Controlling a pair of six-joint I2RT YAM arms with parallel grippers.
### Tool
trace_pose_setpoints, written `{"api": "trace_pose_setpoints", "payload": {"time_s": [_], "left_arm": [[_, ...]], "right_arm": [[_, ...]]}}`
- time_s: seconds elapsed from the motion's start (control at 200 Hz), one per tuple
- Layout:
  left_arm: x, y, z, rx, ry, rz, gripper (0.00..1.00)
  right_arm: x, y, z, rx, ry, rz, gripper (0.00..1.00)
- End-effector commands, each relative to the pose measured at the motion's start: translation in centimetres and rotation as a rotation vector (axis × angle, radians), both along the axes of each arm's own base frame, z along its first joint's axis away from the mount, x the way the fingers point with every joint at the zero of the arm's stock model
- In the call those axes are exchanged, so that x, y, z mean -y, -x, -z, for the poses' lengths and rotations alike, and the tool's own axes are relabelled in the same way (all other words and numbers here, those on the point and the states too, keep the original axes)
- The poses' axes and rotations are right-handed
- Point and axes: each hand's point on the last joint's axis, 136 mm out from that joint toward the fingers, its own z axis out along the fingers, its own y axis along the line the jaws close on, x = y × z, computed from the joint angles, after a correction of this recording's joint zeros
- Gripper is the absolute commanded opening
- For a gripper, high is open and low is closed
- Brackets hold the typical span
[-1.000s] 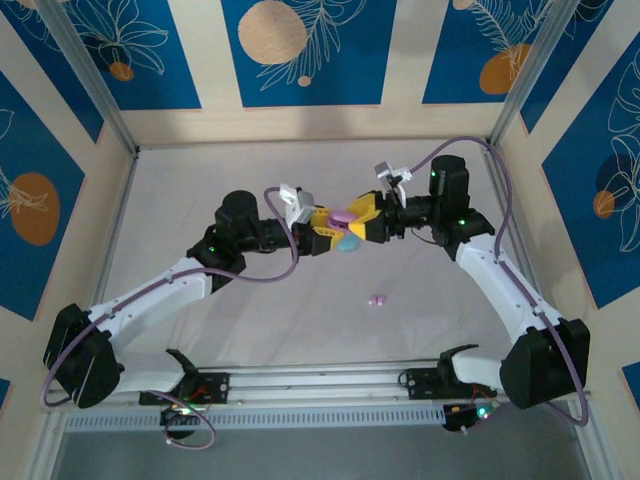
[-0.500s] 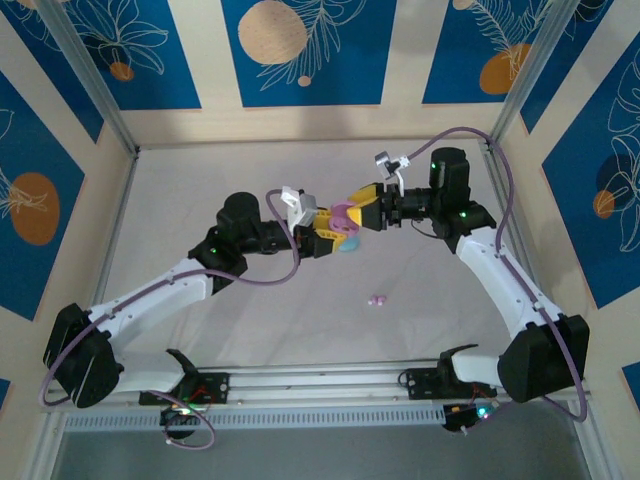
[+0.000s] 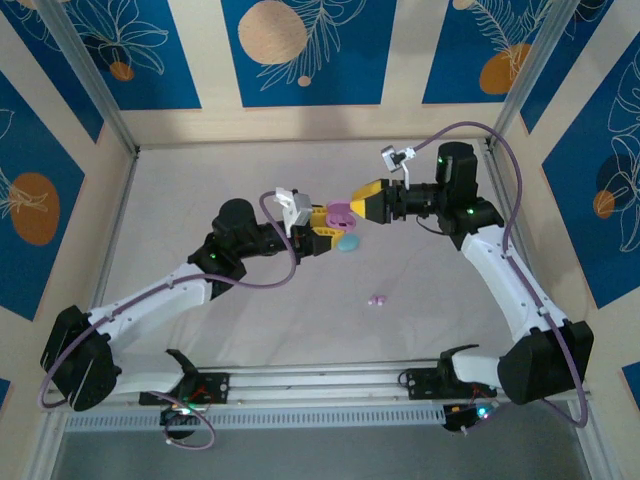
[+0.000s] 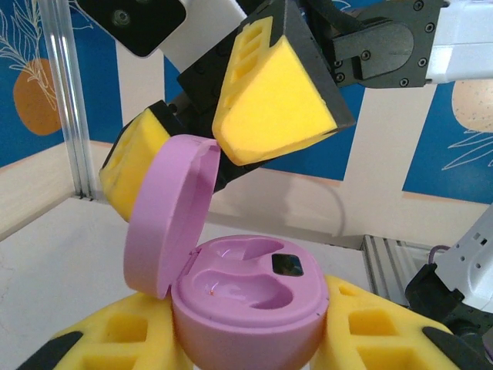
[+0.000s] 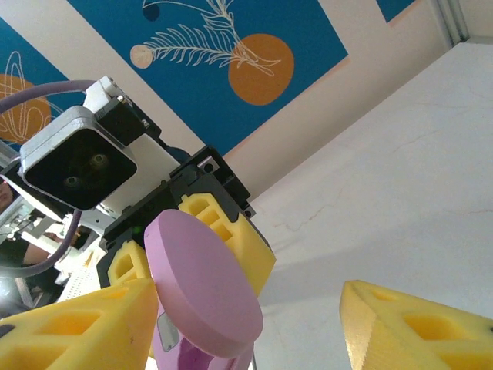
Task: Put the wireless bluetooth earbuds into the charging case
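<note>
Right fingers (image 3: pixel 370 200) have drawn back over the white table (image 3: pixel 190 190) between blue-patterned walls (image 3: pixel 330 60).

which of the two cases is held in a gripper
The pink case, clamped in the left gripper with its lid open. The teal case lies loose on the table, in no gripper.
</note>
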Motion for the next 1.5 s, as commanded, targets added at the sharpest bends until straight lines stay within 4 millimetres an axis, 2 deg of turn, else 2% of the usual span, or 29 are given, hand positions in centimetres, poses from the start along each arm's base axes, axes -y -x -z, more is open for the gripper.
{"api": "trace_pose_setpoints", "payload": {"time_s": [0.0,0.145,0.26,0.305,0.39,0.455,0.545,0.64,0.725,0.875,0.975,1.155,1.256,1.341,1.496], "left_arm": [[-0.3,1.0,-2.0,0.046,0.061,0.008,0.26],[-0.4,0.9,-2.1,0.052,0.069,-0.002,0.26],[-0.5,0.8,-2.1,0.053,0.073,-0.011,0.26],[-0.6,0.8,-2.2,0.050,0.075,-0.013,0.26],[-0.5,0.9,-2.3,0.052,0.085,-0.008,0.26],[-0.4,0.9,-2.5,0.057,0.091,-0.001,0.26],[-0.4,1.0,-2.8,0.078,0.100,0.004,0.26],[-0.3,0.9,-3.1,0.104,0.103,-0.002,0.26],[-0.3,0.6,-3.5,0.130,0.103,-0.015,0.26],[-0.1,0.2,-3.9,0.173,0.101,-0.031,0.26],[-0.1,0.0,-4.0,0.186,0.099,-0.043,0.26],[-0.2,0.2,-4.2,0.204,0.096,-0.038,0.26],[-0.1,0.6,-4.2,0.203,0.092,-0.014,0.27],[0.0,0.5,-4.0,0.197,0.085,-0.015,0.27],[0.0,0.1,-3.7,0.193,0.077,-0.035,0.33]], "right_arm": [[0.6,0.7,-1.3,0.020,0.012,0.030,0.64],[1.6,0.1,-1.2,0.016,0.037,0.137,0.64],[3.4,-0.9,-1.2,-0.016,0.046,0.267,0.63],[3.4,-0.2,-1.5,0.009,0.034,0.237,0.62],[2.2,2.6,-2.0,0.086,0.003,0.074,0.63],[1.8,2.7,-1.6,0.088,0.024,0.080,0.64],[1.6,2.0,-1.1,-0.036,0.029,0.085,0.65],[0.9,1.7,-1.1,-0.240,0.016,0.040,0.65],[-0.1,2.3,-1.1,-0.407,0.004,-0.038,0.65],[-1.8,3.5,-1.1,-0.553,-0.003,-0.141,0.64],[-2.3,4.2,-1.3,-0.574,-0.007,-0.193,0.59],[-2.1,3.3,-0.8,-0.623,-0.020,-0.167,0.42],[-2.2,3.1,-0.5,-0.663,-0.023,-0.166,0.41],[-2.3,3.2,-0.4,-0.688,-0.025,-0.176,0.35],[-2.3,3.0,-0.2,-0.723,-0.033,-0.177,0.17]]}}
